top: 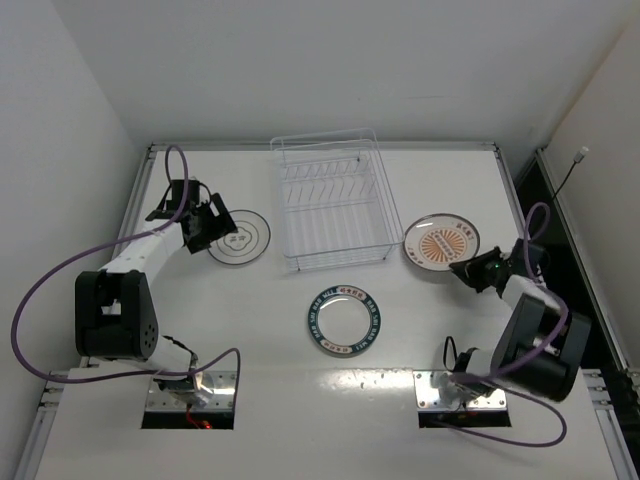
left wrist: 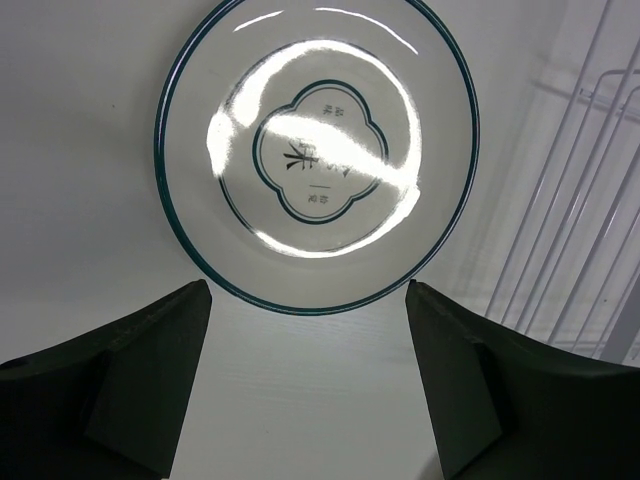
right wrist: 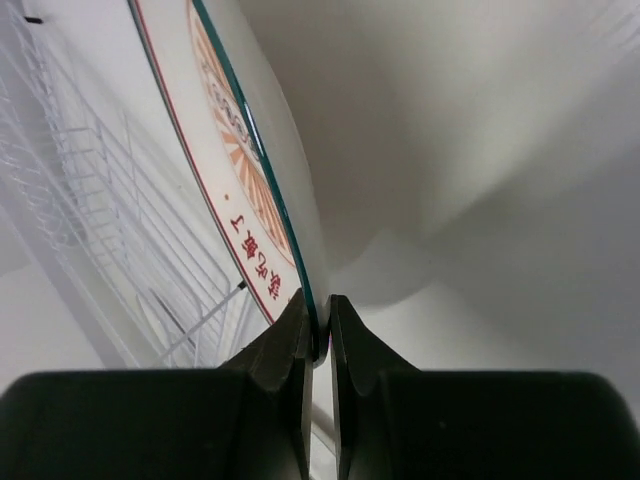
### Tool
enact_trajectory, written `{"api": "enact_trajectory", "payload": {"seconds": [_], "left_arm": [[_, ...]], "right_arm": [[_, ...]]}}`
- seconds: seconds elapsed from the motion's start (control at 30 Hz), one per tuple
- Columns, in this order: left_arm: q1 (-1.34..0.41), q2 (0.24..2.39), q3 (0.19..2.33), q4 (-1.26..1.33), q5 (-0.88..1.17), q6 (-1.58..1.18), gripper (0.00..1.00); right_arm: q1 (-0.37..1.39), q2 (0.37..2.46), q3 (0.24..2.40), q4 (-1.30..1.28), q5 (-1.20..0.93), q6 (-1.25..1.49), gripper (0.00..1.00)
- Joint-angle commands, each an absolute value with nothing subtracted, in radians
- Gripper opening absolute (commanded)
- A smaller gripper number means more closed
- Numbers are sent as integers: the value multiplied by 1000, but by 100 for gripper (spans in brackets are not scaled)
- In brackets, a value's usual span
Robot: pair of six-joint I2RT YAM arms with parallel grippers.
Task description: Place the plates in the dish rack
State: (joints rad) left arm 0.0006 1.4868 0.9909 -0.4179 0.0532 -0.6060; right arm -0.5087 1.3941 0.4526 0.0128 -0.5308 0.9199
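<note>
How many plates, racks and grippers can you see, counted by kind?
Plates: 3 (ringed white plate, orange-centred plate, blue-green-rimmed plate)
Dish rack: 1
Grippers: 2 (left gripper, right gripper)
Total: 6

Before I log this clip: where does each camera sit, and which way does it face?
Top external: above and behind the arm bases, looking down on the table; both arms show, left gripper beside the ringed plate, right gripper at the orange-centred plate.
Left wrist: on the left arm, facing forward over the ringed plate; its open fingers frame the bottom.
Right wrist: on the right arm, rolled sideways, facing along the orange-centred plate; its fingers pinch the rim.
Shared: the dish rack shows in all three.
</note>
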Motion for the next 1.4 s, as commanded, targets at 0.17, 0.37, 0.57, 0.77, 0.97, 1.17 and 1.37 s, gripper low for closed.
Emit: {"api": "enact_trajectory", "payload": {"seconds": [0.17, 0.37, 0.57, 0.77, 0.97, 1.17, 1.37], "left_arm": [[5, 1473, 989, -408, 31, -594, 76], [5, 1463, 989, -408, 21, -594, 76], [5, 1463, 989, -408, 12, -594, 76], [5, 1463, 989, -417, 3, -594, 76], [5, 1463, 989, -417, -6, -594, 76], [5, 1463, 999, -426, -15, -594, 76], [5, 1473, 999, -426, -15, -594, 76]], "right_arm": [[-365, 1074, 751, -204, -179, 839, 0], [-136, 1210, 1012, -241, 64, 741, 0], [41, 1515, 1371, -368, 201, 605, 0], [156, 1735, 1595, -414, 327, 517, 0], [242, 1893, 1746, -460, 419, 468, 0], [330, 1960, 1838, -509, 596, 416, 0], [406, 2057, 1962, -609, 745, 393, 0]]}}
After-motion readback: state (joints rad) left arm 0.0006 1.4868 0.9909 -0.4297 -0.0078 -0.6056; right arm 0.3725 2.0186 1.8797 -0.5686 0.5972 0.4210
